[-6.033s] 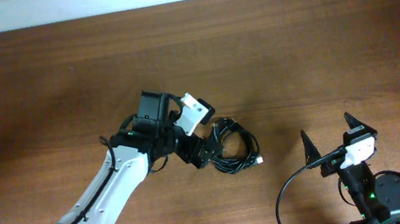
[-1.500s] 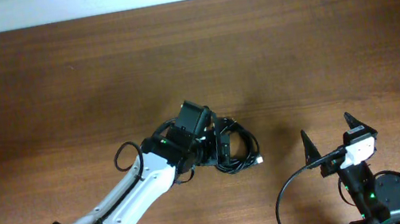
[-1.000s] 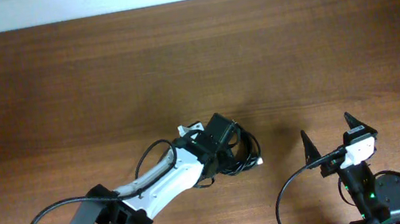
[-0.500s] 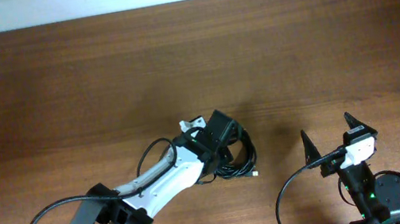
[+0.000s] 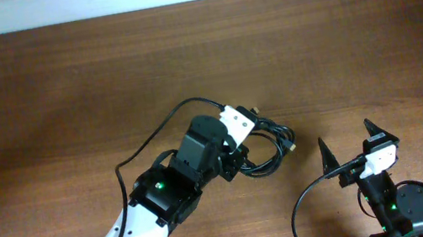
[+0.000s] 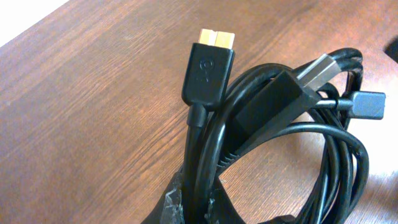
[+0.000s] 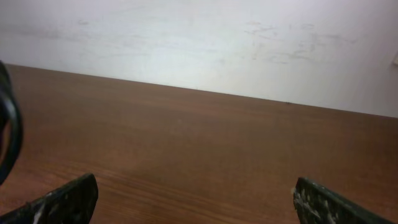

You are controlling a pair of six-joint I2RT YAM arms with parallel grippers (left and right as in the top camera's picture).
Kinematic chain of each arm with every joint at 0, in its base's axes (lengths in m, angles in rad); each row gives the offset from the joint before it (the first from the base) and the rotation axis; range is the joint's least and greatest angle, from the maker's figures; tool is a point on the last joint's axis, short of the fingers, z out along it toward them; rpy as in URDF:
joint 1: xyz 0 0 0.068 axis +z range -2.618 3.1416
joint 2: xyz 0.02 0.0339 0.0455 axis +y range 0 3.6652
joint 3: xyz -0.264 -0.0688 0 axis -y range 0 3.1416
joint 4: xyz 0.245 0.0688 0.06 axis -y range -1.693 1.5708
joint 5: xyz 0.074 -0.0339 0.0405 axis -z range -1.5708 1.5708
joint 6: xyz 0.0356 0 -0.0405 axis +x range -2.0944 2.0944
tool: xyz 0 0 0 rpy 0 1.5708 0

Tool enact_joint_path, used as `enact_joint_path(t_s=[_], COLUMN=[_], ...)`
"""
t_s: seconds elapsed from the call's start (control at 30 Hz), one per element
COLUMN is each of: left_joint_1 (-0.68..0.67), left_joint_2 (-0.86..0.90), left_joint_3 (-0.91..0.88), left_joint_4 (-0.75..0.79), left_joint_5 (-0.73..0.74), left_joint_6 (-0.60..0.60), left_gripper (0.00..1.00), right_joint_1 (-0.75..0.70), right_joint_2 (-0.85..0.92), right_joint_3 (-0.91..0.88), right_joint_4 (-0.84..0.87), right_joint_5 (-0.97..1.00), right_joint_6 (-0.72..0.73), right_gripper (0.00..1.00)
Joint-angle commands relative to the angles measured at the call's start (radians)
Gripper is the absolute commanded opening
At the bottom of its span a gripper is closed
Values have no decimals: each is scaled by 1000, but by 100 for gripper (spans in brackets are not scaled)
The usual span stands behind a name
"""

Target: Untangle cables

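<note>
The cables (image 5: 271, 145) were seen as one coiled bundle held above the bench (image 5: 62, 91), a little right of its middle and nearer the near edge than the far one. The left end effector (image 5: 238, 162) was closed tight on several strands at the bundle's left side. In the left wrist view those strands were pinched together between the fingers (image 6: 174, 200). The coil was raised off the wood. Above the grip, a gold-tipped plug (image 6: 209, 59) stood up on its strand, and a flat metal plug (image 6: 320, 65) lay across the loops.

The right end effector (image 5: 344, 133) was held wide open and empty, close to the near edge towards the right corner, well apart from the bundle.

The cords were judged light, limp and smooth-skinned, so that loops would likely slide and sag rather than hold a shape. The moulded plug bodies were judged stiff and liable to snag in the loops. A hold just behind a plug, on a single strand, was judged the better place for the free end effector, so that one cord could be drawn out against the pinned bundle.
</note>
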Motion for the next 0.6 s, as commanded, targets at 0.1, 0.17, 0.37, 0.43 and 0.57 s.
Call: enact_joint_path(t_s=[0.1, 0.17, 0.37, 0.43, 0.57], left_joint_1=[1, 0, 1, 0, 1], left_joint_2=[1, 1, 47, 60, 60], left_joint_3=[3, 3, 3, 3, 3], left_joint_4=[9, 9, -93, -116, -103], left_joint_5=[48, 2, -525, -525, -426], left_joint_6=[19, -62, -770, -887, -910], left_gripper=[0, 0, 0, 0, 0], right_joint_1=[-7, -7, -7, -7, -7], right_joint_2=[-8, -8, -8, -8, 26], right_joint_3=[-5, -5, 6, 68, 327], right_joint_4=[-6, 4, -1, -62, -416], right_joint_5=[9, 9, -142, -201, -176], right_joint_6=[1, 1, 410, 459, 462], right_gripper=[99, 99, 99, 99, 99])
